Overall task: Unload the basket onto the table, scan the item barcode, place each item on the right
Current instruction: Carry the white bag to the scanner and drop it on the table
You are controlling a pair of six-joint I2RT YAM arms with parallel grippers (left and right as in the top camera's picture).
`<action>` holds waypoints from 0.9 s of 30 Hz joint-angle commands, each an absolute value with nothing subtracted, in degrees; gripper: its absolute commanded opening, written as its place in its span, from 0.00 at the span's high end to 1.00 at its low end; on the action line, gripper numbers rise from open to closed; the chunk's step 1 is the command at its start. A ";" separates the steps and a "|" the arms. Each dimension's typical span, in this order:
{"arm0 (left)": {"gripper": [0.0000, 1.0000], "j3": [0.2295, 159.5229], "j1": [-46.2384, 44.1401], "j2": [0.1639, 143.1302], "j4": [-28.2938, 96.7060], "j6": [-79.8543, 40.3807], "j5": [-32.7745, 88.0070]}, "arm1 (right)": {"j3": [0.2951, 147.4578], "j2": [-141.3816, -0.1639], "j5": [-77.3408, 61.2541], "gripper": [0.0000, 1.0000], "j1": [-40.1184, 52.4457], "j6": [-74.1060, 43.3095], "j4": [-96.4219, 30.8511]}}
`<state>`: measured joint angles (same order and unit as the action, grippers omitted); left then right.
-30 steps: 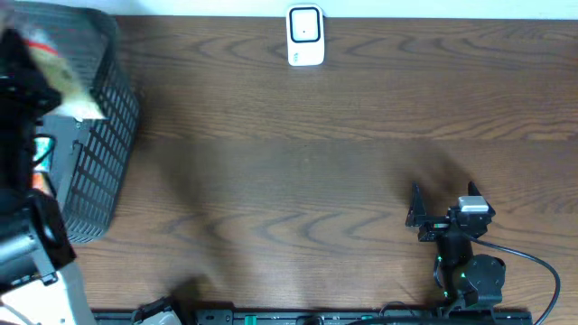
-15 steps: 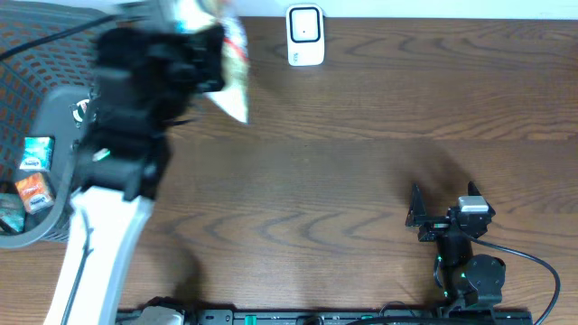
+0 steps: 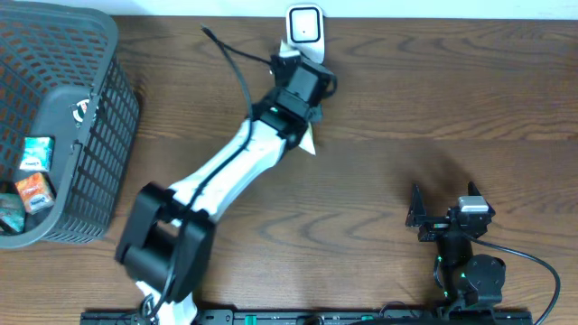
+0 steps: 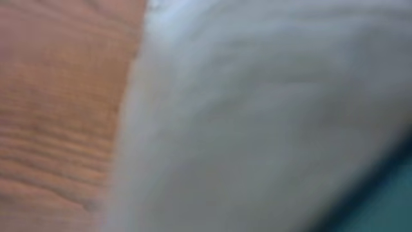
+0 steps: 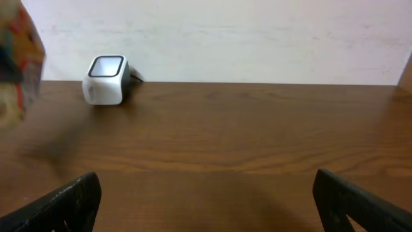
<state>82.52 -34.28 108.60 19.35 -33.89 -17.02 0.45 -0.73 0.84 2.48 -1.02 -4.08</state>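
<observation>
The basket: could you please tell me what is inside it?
The basket holds a teal packet, an orange packet and a third packet at the picture's edge; anything farther left is cut off.

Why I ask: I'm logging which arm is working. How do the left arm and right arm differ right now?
The left arm stretches across the table to the scanner; the right arm sits folded near the front edge. The left gripper is holding a packet, its jaws hidden; the right gripper stands wide open and empty. Both grippers are black.
</observation>
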 commanded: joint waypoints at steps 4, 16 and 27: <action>0.41 83.18 -36.21 108.81 14.90 -39.22 -21.02 | 0.30 -0.49 0.91 0.01 2.68 -1.65 -4.27; 0.26 83.18 -33.71 91.96 16.14 -9.82 -23.11 | 0.30 -0.49 0.91 0.01 2.68 -1.65 -4.27; 0.25 83.18 6.22 72.93 25.76 -9.45 -25.58 | 0.30 -0.49 0.91 0.01 2.68 -1.65 -4.27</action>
